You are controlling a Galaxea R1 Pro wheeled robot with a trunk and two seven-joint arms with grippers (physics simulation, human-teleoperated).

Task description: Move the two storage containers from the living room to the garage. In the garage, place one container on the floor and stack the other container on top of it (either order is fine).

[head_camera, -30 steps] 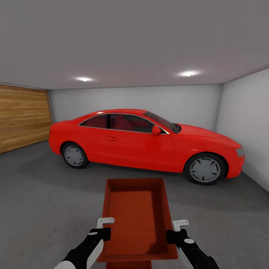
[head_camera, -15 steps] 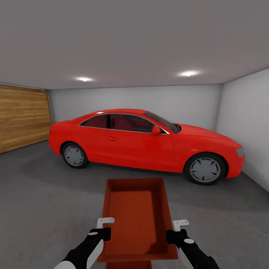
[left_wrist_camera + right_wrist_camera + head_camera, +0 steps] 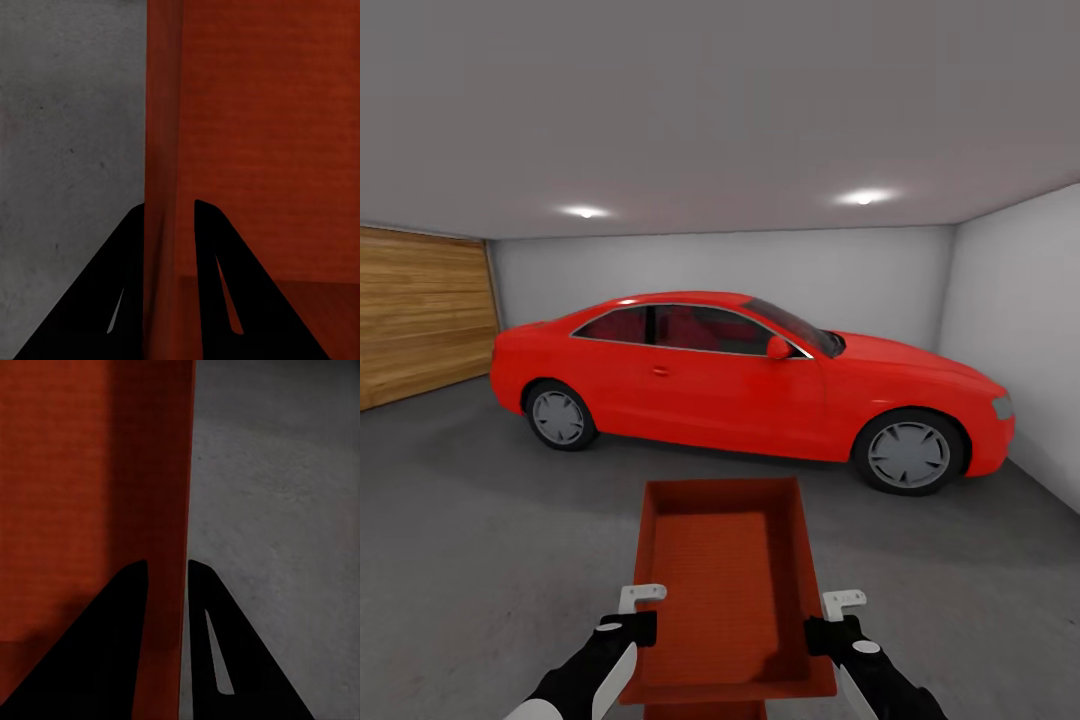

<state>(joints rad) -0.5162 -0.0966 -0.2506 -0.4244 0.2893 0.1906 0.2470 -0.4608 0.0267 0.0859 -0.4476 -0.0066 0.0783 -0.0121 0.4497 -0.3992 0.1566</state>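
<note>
The bin point(image 3: 722, 580) is carried low at 6 o'clock in the head view, open side up, its long axis pointing toward 12. Each end effector is clenched on a side wall near the near end: the left end effector point(image 3: 643, 610) on the left wall, the right end effector point(image 3: 832, 618) on the right wall. The wrist views confirm it, with one finger point(image 3: 120, 300) of the left outside the wall and one inside, and the same for the right, whose outer finger point(image 3: 225, 660) shows against the grey.

The main risk, as I judge it, is tilt. Both grips sit toward the near end, so the far end overhangs and could dip or twist if one arm lowers ahead of the other; a thin wall pinched at a single spot could also slip out. Opening before the base meets the floor point(image 3: 480, 540) would drop it.

Room is generous. Bare concrete lies from 9 through 12 to 3 around the bin. The car point(image 3: 750, 385) stands well apart at 12, its side spanning from 10 to 2. The wooden door point(image 3: 420, 315) is far off at 10, the white wall point(image 3: 1020, 330) at 2. Nothing crowds a straight descent.
</note>
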